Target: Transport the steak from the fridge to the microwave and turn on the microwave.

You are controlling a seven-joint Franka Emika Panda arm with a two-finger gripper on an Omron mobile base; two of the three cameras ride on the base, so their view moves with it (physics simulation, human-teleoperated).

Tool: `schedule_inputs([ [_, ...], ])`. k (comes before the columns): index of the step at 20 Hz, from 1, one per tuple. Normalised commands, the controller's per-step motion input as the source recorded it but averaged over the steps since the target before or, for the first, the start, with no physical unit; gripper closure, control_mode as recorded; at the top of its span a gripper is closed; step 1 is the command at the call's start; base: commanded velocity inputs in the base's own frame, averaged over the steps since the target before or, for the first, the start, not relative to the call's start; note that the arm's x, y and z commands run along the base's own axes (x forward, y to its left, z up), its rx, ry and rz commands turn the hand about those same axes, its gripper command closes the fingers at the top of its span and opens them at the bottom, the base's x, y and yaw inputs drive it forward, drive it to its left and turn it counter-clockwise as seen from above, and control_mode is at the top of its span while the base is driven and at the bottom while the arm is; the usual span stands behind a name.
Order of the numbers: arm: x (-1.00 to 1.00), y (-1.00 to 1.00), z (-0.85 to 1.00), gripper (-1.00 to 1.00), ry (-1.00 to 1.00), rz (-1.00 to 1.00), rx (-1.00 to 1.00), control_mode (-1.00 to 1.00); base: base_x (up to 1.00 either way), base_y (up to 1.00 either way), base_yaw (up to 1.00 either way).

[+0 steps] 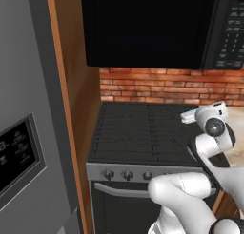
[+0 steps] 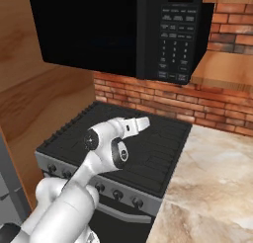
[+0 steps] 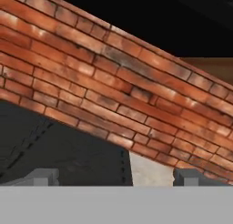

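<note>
The white arm [image 2: 94, 158] rises folded at the elbow, its forearm reaching forward and level. The gripper [image 3: 116, 176] points ahead, jaws spread wide, holding nothing.

Glossy black microwave [image 1: 147, 26], brushed grey fridge [image 1: 24, 109] steel (matt), rough brick wall [image 3: 91, 73].

A black stove [image 1: 143, 133] with dark grates and a row of front knobs stands against the brick wall [image 1: 167, 88]; beside it runs a beige marble counter [image 2: 212, 187].
</note>
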Motion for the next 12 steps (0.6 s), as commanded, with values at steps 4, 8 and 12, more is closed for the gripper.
schedule_inputs([
  [4,-0.37,0.00,1.00,-1.00,0.60,0.00,0.12,-1.00,0.00,0.00,0.00],
  [8,-0.53,0.34,0.90,-1.00,0.28,-0.03,0.07,-1.00,0.00,0.00,0.00],
  [12,-0.82,0.45,0.35,-1.00,0.01,-0.02,0.00,-1.00,0.00,0.00,0.00],
])
